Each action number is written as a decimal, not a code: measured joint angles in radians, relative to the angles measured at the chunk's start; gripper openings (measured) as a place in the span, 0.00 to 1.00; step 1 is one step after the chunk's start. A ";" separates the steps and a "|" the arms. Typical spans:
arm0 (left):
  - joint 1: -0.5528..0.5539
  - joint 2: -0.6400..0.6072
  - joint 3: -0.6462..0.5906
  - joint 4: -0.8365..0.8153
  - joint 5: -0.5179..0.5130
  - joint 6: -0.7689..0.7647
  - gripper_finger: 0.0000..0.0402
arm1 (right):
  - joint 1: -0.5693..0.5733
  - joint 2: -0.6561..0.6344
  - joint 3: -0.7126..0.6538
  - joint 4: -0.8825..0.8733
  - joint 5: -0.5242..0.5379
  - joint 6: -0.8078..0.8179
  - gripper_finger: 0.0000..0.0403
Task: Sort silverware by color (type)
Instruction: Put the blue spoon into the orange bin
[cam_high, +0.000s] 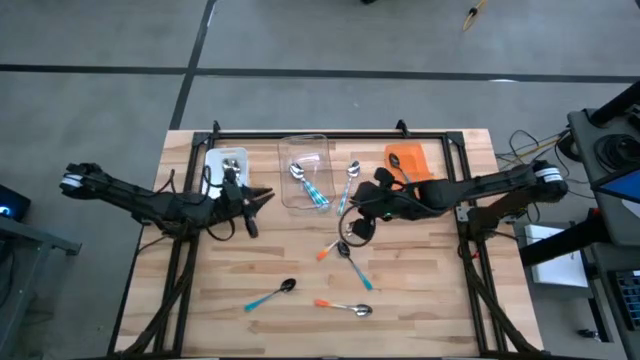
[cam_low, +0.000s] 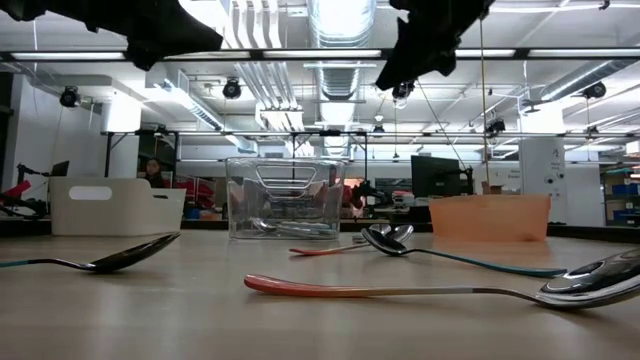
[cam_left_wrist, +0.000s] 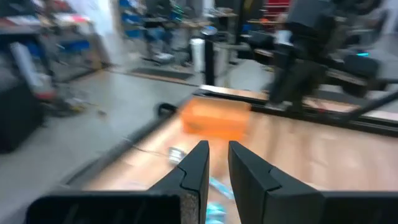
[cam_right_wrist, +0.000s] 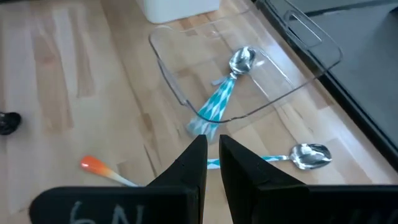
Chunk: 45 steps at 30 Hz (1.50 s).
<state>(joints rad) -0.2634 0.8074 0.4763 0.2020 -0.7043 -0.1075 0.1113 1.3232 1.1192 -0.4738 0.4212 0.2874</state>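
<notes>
Three bins (cam_high: 305, 170) line the worktop's (cam_high: 420, 300) far edge, side by side. Middle bin holds spoons (cam_high: 308, 183); one spoon (cam_high: 350, 180) lies just right of it. Two crossed spoons (cam_high: 345, 256) sit mid-worktop. Nearer the front edge: one spoon (cam_high: 270, 294) left, another (cam_high: 345, 307) right of it, apart.

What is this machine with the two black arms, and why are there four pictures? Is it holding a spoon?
It's a robot with two arms at a wooden table. One picture looks down from above, one sits at table height, and two come from cameras on the arms' wrists. The left tool hangs by the white bin. The right tool hangs beside the clear bin, which holds blue-handled spoons. An orange bin stands on the right. More spoons lie loose on the table. Both tools are nearly shut and hold nothing.
</notes>
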 joint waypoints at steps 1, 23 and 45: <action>-0.004 0.010 0.000 0.000 0.029 -0.024 0.11 | 0.004 -0.015 -0.025 0.025 -0.001 0.000 0.08; -0.147 0.381 0.191 -0.442 0.356 -0.525 0.10 | 0.058 -0.058 -0.224 0.204 -0.001 0.061 0.08; -0.460 0.844 0.491 -0.750 0.321 -0.833 0.10 | 0.205 -0.058 -0.224 0.294 -0.002 0.108 0.08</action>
<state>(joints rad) -0.7232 1.6513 0.9668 -0.5477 -0.3833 -0.9401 0.3168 1.2652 0.8948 -0.1802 0.4194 0.3950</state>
